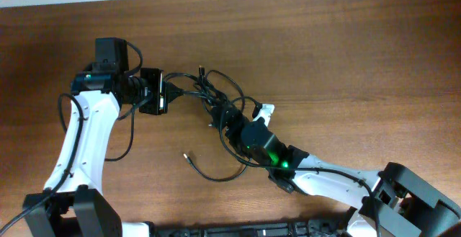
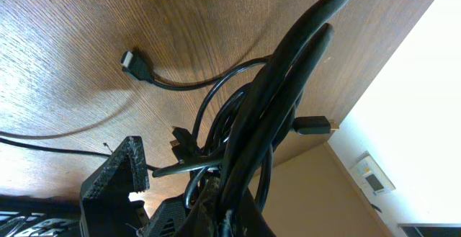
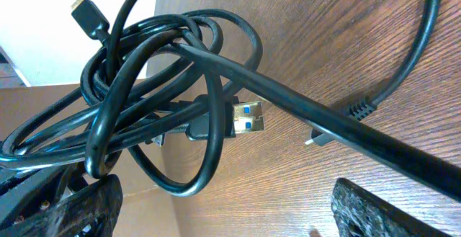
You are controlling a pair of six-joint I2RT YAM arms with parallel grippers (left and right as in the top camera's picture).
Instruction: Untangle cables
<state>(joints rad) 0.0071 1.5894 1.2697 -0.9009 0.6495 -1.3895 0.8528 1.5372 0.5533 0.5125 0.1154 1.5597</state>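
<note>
one tight bundle of cables (image 1: 209, 93) lies near the middle of the table (image 1: 346, 57), strung between the two arms. the left pincer (image 1: 161, 94) seems clenched on the bundle's left end. in its wrist view the cords rise thick out of it, though its far finger is hidden. the right pincer (image 3: 227, 209) is released, with its fingers wide apart. one cord crosses just above the gap and the loops sit ahead of it.

the step in hand looks like choosing one strand to draw free. it would go best if the right pincer closed on a single cord, not the whole coil. it should then pull slowly away from the left's anchor, watching whether the loops loosen or cinch.

the usb plug (image 3: 245, 118) sits behind a loop and could snag, so feeding it back through first seems wiser. a loose tail with a small plug (image 1: 186, 155) trails toward the near edge. the left arm's own wire (image 1: 132, 125) hangs close by and should not be mistaken for a cord.
</note>
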